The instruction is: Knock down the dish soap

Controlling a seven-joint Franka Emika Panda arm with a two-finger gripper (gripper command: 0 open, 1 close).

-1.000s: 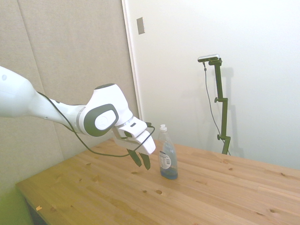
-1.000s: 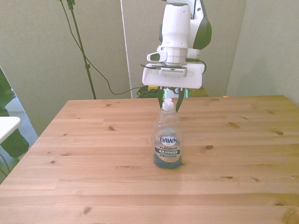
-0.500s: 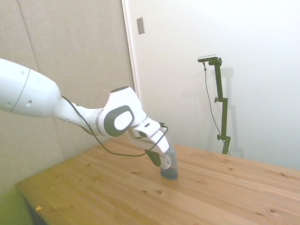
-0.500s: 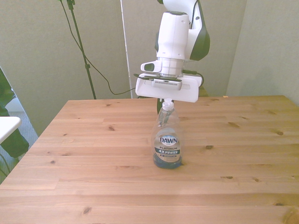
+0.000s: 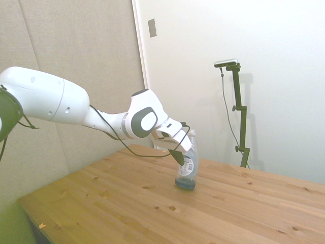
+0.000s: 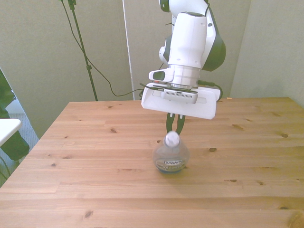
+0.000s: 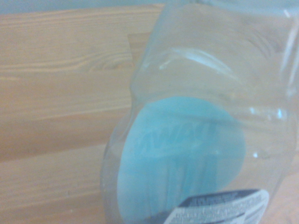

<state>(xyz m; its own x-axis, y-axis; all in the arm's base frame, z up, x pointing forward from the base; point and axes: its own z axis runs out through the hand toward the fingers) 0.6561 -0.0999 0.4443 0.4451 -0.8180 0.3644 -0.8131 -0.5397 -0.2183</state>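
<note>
Side view: I see pincer behind dish soap, fingers near-closed, holding nothing; bottle axis tipping away from arm, base on bench

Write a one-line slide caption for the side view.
The pincer pushes against the dish soap, tipping the bottle away from the arm on the wooden table.

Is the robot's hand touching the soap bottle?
Touching. In the side view the hand presses against the upper part of the soap bottle, which leans away from it. The front view shows the hand right behind the white cap.
</note>
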